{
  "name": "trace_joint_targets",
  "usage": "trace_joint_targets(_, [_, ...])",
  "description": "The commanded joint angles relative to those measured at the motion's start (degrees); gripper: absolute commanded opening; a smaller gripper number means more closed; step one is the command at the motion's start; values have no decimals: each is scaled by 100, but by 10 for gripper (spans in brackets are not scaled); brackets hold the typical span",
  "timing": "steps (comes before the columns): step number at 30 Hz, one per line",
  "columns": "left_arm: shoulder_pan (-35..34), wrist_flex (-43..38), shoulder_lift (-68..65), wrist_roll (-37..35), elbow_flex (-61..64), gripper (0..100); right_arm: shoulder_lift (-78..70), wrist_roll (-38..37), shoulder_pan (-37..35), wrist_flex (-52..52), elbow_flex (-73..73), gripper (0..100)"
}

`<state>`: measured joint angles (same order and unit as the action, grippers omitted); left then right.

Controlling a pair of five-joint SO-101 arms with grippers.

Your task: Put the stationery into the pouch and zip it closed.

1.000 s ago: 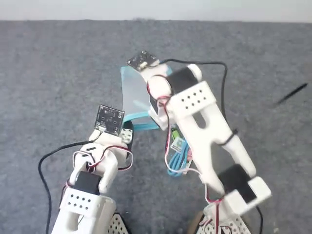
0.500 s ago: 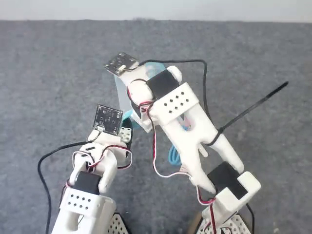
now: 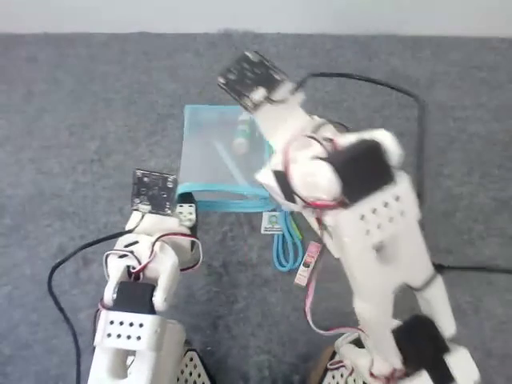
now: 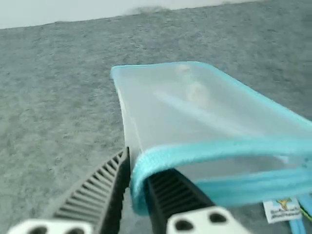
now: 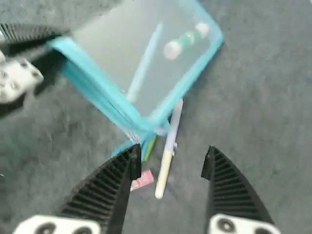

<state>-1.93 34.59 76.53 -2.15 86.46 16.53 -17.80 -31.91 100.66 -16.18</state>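
Left gripper (image 4: 137, 169): jaws pinched together on the blue zip edge of the pouch (image 3: 214, 148) at one corner, seemingly to anchor it and hold the mouth up for loading. Pouch: translucent, blue-trimmed, lying on the grey table (image 3: 72, 120), with a pale blue pen (image 5: 145, 63) and a green-and-white stick (image 5: 187, 38) inside. Loose pen (image 5: 163, 175): on the table just beside the pouch's corner, outside it. Right gripper (image 5: 171, 153): jaws well apart, holding nothing, hovering over the loose pen, probably lined up to take it
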Motion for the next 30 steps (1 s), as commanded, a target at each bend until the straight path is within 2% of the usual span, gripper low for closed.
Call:
trace_joint_targets(1, [-237,-167,123,-97,-242,12,497,-396,444,57,1477,167])
trace_joint_targets(8, [-686,-149,158,-79,-303,12,505,-932,1367,-1798,4149,165])
trace_joint_targets(13, [-651,-141,123,44,-295,12,497,-941,1455,-2668,5064,165])
trace_joint_targets(25, [-651,-132,114,53,-286,12,-971,-941,1499,-3873,5495,165])
trace_joint_targets(30, [-642,-132,114,53,-286,12,-1376,-949,1499,-4040,5495,163])
